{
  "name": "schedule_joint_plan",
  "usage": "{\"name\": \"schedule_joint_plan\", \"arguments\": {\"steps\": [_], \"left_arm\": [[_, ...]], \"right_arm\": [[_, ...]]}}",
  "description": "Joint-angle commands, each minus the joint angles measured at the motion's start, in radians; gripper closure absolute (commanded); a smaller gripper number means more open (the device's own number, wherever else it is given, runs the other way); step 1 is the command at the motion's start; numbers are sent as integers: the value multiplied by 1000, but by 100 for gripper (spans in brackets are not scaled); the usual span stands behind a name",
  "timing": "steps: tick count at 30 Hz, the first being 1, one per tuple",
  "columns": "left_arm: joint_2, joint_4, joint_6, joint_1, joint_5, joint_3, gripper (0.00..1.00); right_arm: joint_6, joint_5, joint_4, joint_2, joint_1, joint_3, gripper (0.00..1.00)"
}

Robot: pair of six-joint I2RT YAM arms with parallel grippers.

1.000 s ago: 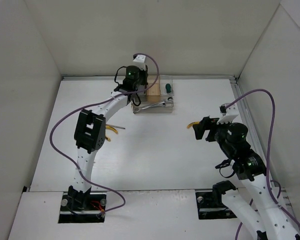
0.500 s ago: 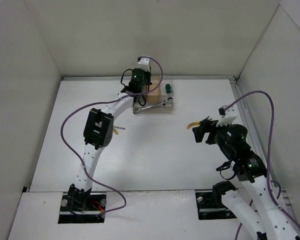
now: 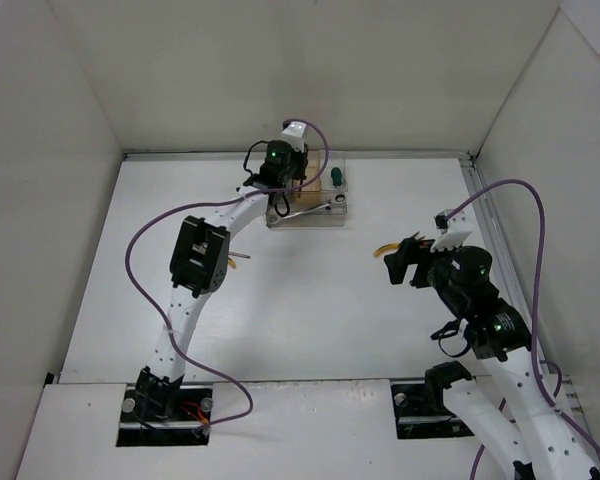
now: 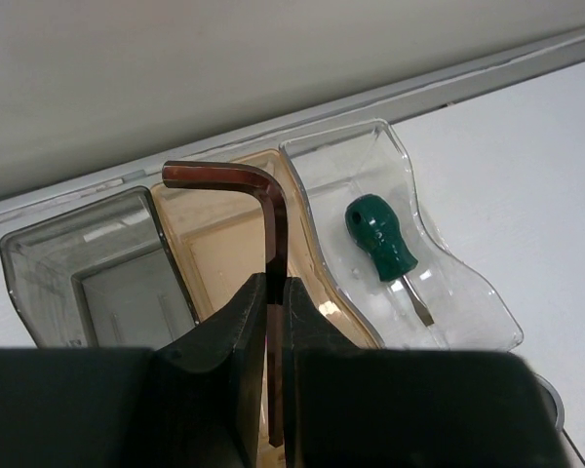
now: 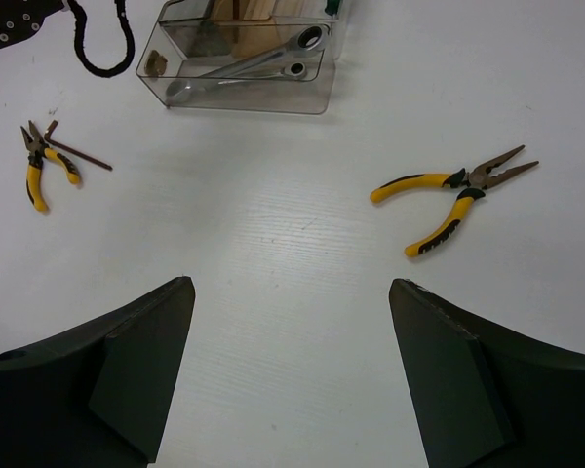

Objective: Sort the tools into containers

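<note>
My left gripper (image 4: 273, 292) is shut on the dark L-shaped hex key (image 4: 271, 210) and holds it over the tan middle compartment (image 4: 214, 239) of the clear organizer box (image 3: 307, 200). The green-handled screwdriver (image 4: 382, 237) lies in the right compartment. The silver wrench (image 5: 249, 66) lies in the long front tray. My right gripper (image 5: 291, 292) is open and empty above the table. Yellow-handled long-nose pliers (image 5: 453, 198) lie ahead of it to the right. Small yellow-handled pliers (image 5: 36, 168) and a thin dark rod (image 5: 78, 153) lie at the left.
The left compartment (image 4: 88, 273) of the box holds nothing I can see. White walls close in the table on three sides. Purple cables (image 3: 520, 215) loop off both arms.
My left gripper has moved a little right along the box's back, over the compartments. My right gripper has shifted only slightly.
</note>
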Motion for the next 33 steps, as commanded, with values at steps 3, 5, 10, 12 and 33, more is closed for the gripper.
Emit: {"name": "schedule_joint_plan", "arguments": {"steps": [3, 5, 10, 12, 33], "left_arm": [[-85, 7, 17, 7, 48, 33, 97], [-90, -5, 14, 7, 58, 28, 97], [-89, -25, 17, 7, 59, 31, 93], [-93, -32, 18, 7, 59, 30, 92], [-386, -122, -57, 7, -28, -153, 26]], "right_arm": [[0, 24, 42, 5, 0, 7, 21], [0, 32, 39, -2, 2, 2, 21], [-7, 52, 23, -24, -2, 0, 21], [-6, 61, 15, -27, 2, 3, 21], [122, 306, -114, 82, 0, 118, 21]]}}
